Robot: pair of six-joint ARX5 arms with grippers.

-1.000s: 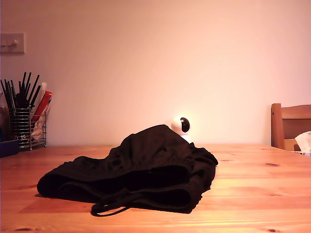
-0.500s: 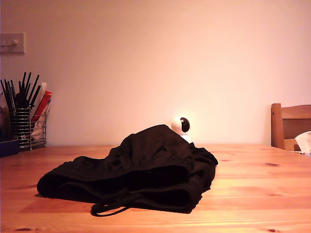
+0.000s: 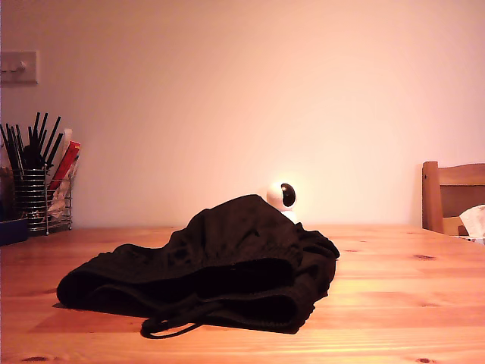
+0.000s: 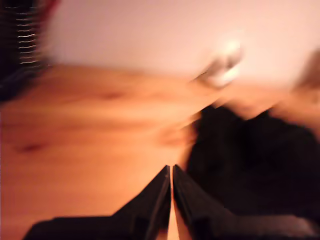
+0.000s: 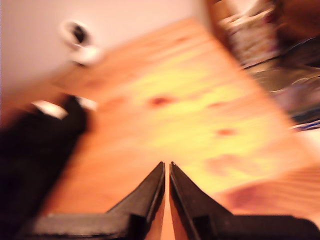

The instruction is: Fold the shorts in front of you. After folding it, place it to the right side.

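The black shorts (image 3: pixel 220 262) lie in a loose crumpled heap on the wooden table (image 3: pixel 394 288), and a drawstring loop (image 3: pixel 170 327) hangs toward the front edge. No arm shows in the exterior view. The first wrist view is blurred: my first gripper (image 4: pixel 171 169) is shut with nothing in it and hovers over bare wood beside the shorts (image 4: pixel 250 160). In the second wrist view, also blurred, my second gripper (image 5: pixel 166 165) is shut and empty above the table. The shorts (image 5: pixel 35 150) lie off to one side with white patches (image 5: pixel 47 109) showing.
A small white camera (image 3: pixel 282 197) stands behind the shorts, near the wall. A wire basket of black utensils (image 3: pixel 38 189) sits at the exterior view's left. At the exterior view's right stand a wooden chair (image 3: pixel 453 196) and some blurred clutter (image 5: pixel 260 35).
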